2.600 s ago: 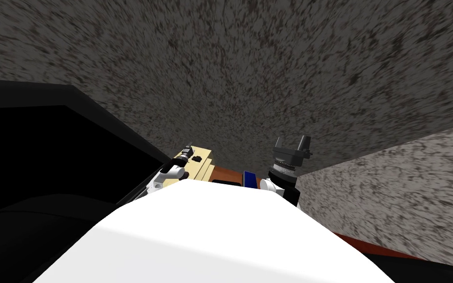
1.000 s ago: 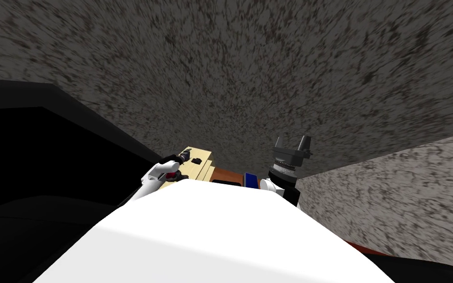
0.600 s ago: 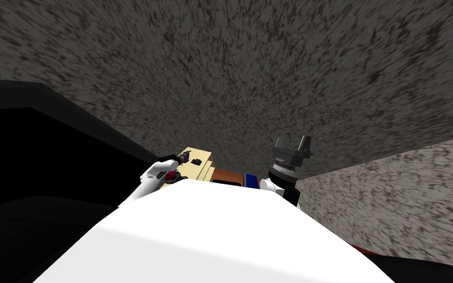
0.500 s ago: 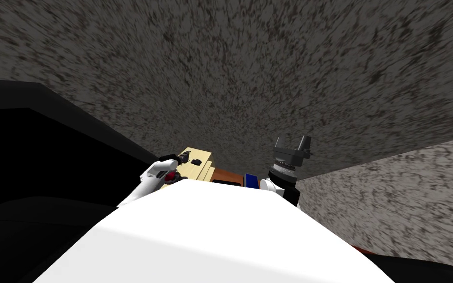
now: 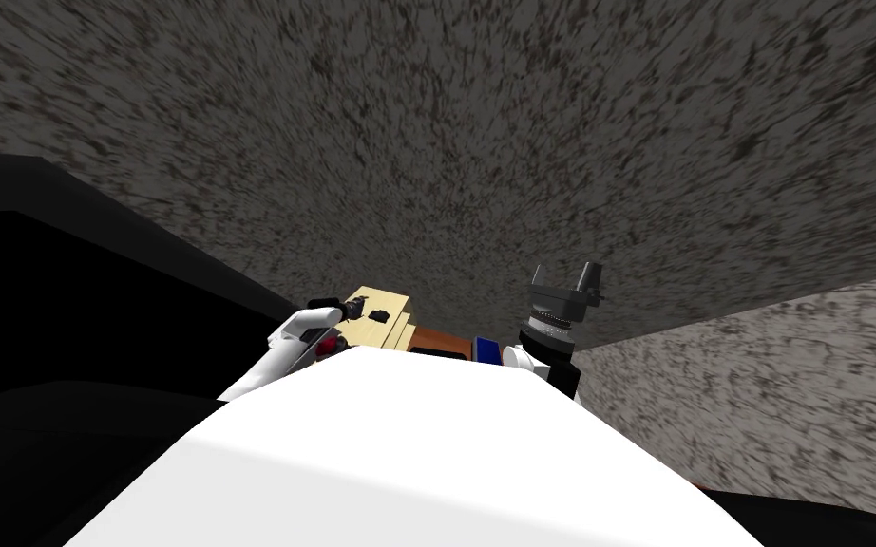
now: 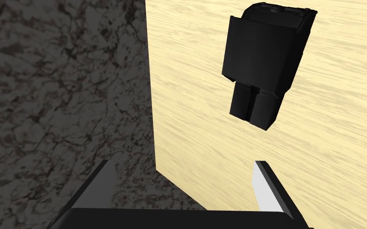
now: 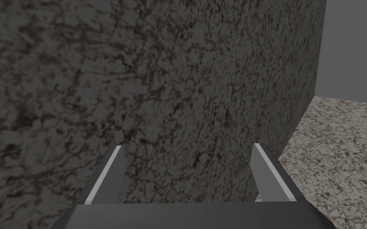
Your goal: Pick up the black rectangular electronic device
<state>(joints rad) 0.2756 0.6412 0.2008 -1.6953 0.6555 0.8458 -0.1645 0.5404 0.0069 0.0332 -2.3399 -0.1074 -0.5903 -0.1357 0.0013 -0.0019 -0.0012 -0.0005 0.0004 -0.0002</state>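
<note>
Black device (image 6: 264,59) lies flat on pale wood desk (image 6: 338,167) near its edge, just ahead of left jaws, open wide and empty; likely rigid, light, slick, so grip across 2 long sides of wider body.

pale wooden top (image 6: 330,151), black rectangular device (image 6: 264,59) lying flat on it

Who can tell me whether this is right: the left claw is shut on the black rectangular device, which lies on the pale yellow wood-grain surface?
Not quite. The left claw is open, not shut on the black rectangular device. The left wrist view shows the device lying ahead of the claw, untouched. The rest holds: it lies on the pale yellow wood-grain surface.
</note>
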